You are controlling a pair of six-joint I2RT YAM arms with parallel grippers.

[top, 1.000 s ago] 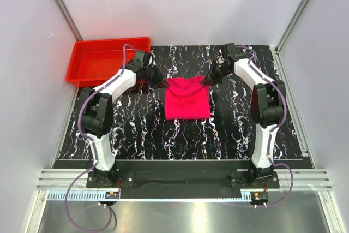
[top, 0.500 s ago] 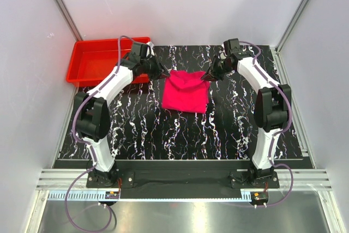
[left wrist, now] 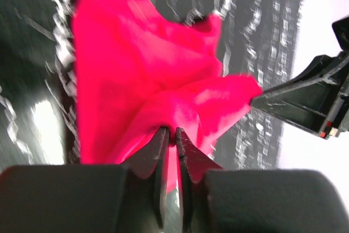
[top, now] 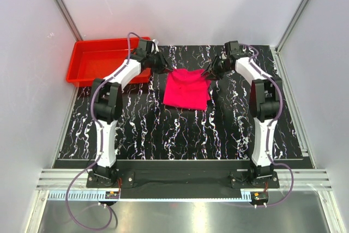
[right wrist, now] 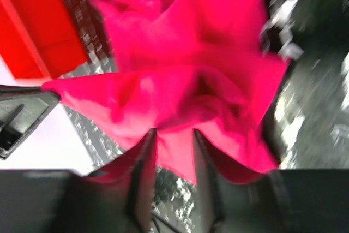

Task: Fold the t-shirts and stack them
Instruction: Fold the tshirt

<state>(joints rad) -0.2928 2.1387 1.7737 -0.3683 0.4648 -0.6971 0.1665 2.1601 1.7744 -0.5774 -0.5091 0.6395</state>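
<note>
Magenta-pink soft cloth t-shirt (top: 187, 90), limp, best held by corners: left claw (left wrist: 170, 132) pinches one; right claw (right wrist: 173, 135) grip unclear.

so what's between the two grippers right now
The pink t-shirt: its far edge runs from the left gripper across to the right gripper. The top view shows it best, and each wrist view shows cloth at its own fingers.

Bright, even light from above in the top view; wrist views blurred, the t-shirt (left wrist: 142, 80) oversaturated, white glare on the glossy table (left wrist: 38, 118)
</note>
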